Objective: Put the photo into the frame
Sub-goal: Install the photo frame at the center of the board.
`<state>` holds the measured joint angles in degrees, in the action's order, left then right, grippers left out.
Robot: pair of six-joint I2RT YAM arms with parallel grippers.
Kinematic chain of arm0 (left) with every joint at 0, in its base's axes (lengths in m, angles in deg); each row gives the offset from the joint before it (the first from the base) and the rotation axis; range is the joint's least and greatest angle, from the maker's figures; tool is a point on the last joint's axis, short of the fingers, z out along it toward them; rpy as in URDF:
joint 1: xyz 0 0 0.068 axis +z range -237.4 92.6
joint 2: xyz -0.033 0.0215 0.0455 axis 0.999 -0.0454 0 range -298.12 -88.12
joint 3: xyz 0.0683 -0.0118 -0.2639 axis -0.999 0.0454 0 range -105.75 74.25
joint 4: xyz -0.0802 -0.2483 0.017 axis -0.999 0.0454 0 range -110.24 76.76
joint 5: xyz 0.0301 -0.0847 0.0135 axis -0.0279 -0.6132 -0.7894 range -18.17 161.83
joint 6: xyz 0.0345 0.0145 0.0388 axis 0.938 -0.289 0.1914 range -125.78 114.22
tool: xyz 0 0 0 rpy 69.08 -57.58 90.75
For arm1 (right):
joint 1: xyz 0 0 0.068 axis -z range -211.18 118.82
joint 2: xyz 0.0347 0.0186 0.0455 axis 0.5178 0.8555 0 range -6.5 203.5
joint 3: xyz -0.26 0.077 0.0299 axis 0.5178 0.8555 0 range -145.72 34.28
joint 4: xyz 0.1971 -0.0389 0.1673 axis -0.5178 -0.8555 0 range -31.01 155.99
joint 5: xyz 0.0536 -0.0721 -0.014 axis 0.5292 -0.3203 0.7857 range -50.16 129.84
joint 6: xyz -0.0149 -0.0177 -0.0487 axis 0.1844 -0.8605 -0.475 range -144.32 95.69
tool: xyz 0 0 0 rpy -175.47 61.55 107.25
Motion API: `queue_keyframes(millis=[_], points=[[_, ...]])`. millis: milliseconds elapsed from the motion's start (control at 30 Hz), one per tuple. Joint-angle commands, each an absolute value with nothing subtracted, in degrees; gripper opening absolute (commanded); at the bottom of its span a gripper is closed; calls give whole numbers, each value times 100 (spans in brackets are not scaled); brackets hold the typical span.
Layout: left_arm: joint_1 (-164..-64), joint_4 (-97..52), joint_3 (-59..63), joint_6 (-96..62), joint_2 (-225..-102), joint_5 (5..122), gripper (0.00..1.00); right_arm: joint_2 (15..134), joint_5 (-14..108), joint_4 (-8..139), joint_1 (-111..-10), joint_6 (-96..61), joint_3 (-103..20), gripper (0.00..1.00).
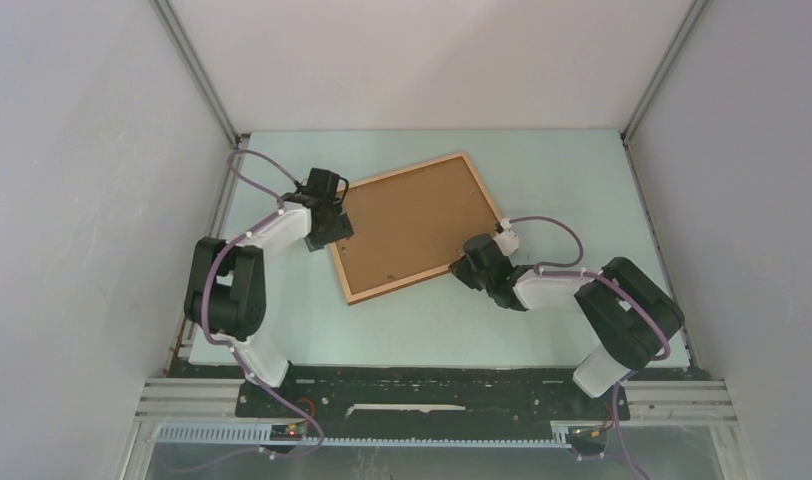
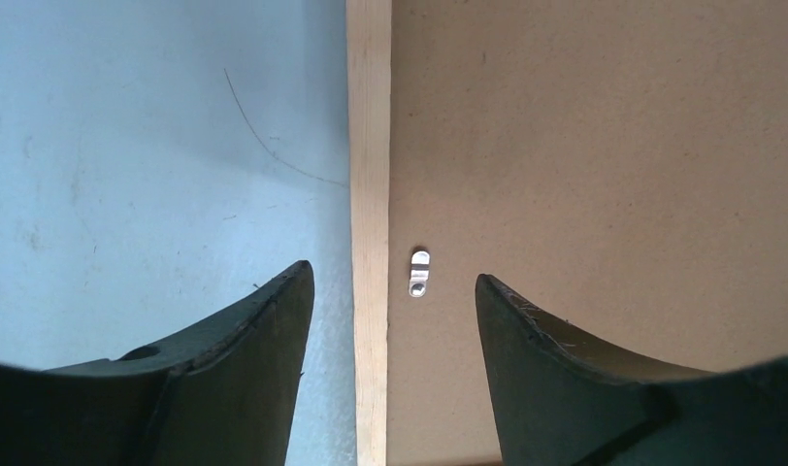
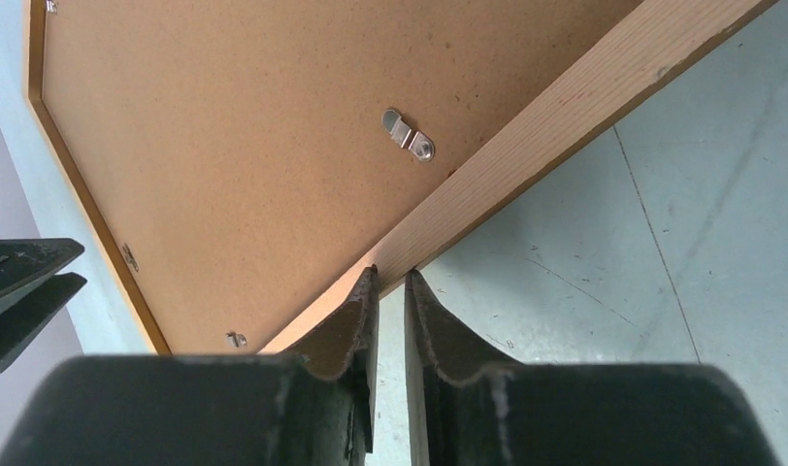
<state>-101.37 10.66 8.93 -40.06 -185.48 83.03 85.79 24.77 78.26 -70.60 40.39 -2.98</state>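
The frame (image 1: 402, 283) lies face down on the table, its light wooden rail around a brown backing board (image 1: 412, 225). The photo is hidden from every view. My left gripper (image 1: 332, 215) hangs over the frame's left rail (image 2: 371, 194). It is open (image 2: 392, 272), with one finger over the table and the other over the board. My right gripper (image 1: 467, 262) is at the near right rail (image 3: 565, 107). Its jaws are almost together (image 3: 390, 272), tips at the rail's edge, and only table shows in the slit.
Small metal turn clips (image 2: 419, 272) (image 3: 408, 134) sit along the backing board's edges. The pale green table (image 1: 542, 180) is walled in by white panels on three sides. The left gripper's dark fingers (image 3: 21, 291) show beyond the frame's far edge in the right wrist view.
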Motion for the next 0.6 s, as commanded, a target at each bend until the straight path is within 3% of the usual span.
queue_keyframes(millis=[0, 233, 567], points=[[-10179, 1083, 756, -4081, -18602, 8445, 68, 8715, 2236, 7384, -7065, 3904, -325, 18], [-10176, 1011, 624, -4103, -18926, 8323, 67, 8754, 2325, 7443, -7049, 3867, -325, 13], [-10177, 772, 892, -4252, -18922, 8377, 53, 8815, 2439, 7526, -7012, 3832, -320, 7]])
